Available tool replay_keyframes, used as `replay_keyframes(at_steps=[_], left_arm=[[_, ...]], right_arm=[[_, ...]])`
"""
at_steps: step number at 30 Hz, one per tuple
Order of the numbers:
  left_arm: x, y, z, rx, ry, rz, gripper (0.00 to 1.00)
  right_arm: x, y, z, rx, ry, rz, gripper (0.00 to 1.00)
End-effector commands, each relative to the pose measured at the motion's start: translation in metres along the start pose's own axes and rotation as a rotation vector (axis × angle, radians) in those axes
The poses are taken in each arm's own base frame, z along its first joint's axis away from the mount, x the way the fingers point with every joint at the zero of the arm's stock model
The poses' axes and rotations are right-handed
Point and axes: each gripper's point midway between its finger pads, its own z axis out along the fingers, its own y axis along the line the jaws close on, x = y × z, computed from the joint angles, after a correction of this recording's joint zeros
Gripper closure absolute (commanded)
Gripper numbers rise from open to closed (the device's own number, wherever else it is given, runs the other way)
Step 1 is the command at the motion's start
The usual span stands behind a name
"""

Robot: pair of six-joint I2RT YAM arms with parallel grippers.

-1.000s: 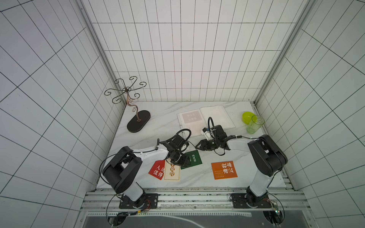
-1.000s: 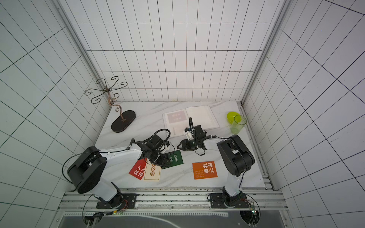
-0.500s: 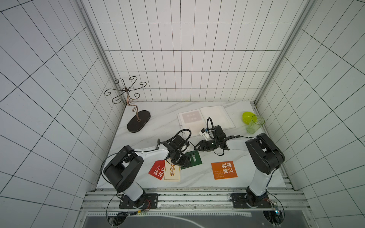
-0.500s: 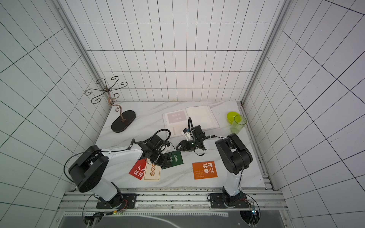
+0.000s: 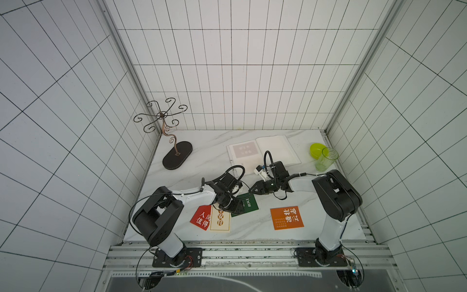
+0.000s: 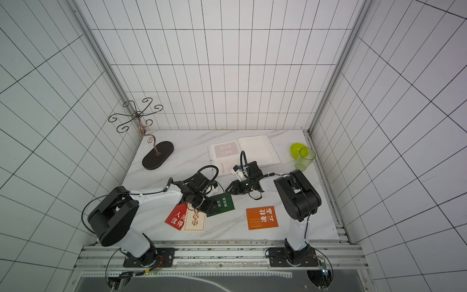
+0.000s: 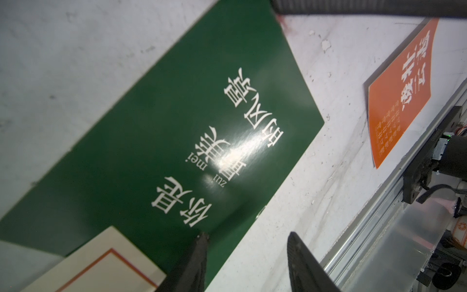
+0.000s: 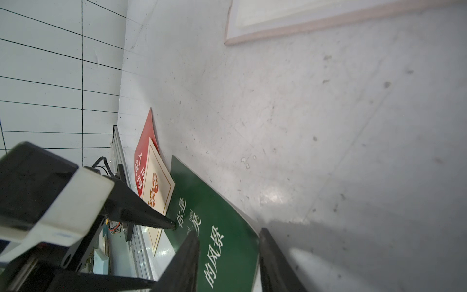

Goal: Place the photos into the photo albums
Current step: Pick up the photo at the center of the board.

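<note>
Right gripper (image 8: pixel 228 231) half-spread, straddling dark green card's (image 8: pixel 199 192) lifted edge; left gripper (image 7: pixel 246 233) parted, fingertip (image 8: pixel 161 222) touching same card.

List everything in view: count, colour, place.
table: 1, white marble
photo album: 1, white, open, back
card in album: 1, faint pink, left page
green card: 1, dark green, front centre, edge curled
red card: 1, red, front left, under cream card
cream card: 1, cream, overlapping red, green cards
orange card: 1, orange, front right
wire stand: 1, dark metal, back left
cup: 1, clear green, back right
bowl: 1, yellow-green, behind cup
left gripper: 1, black, jaws apart at green card
right gripper: 1, black, jaws astride green card's raised edge
</note>
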Motion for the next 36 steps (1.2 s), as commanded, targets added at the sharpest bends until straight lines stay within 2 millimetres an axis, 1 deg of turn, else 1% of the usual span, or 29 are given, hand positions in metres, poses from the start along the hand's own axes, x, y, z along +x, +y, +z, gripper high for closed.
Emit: replay_keyframes(at_steps=[1,12,15,19,25,29,36], left_arm=[[0.029,0.035,0.014,-0.136,0.096,-0.034,0.48],[0.031,0.036,0.015,-0.143,0.1,-0.04,0.48],[0.031,0.037,0.015,-0.146,0.101,-0.04,0.48],[0.031,0.038,0.016,-0.149,0.103,-0.045,0.48],[0.032,0.039,0.016,-0.152,0.103,-0.048,0.48],[0.031,0.039,0.016,-0.152,0.103,-0.05,0.48],[0.031,0.039,0.016,-0.152,0.104,-0.05,0.48]], right_arm=[[0.023,0.005,0.007,-0.062,0.089,0.035,0.64],[0.021,0.015,0.003,-0.127,0.074,0.024,0.82],[0.022,0.019,0.002,-0.151,0.069,0.019,0.85],[0.025,0.017,0.001,-0.159,0.072,0.022,0.85],[0.026,0.007,0.0,-0.146,0.067,0.041,0.81],[0.027,0.004,0.001,-0.145,0.068,0.05,0.77],[0.029,0.003,0.004,-0.165,0.077,0.06,0.79]])
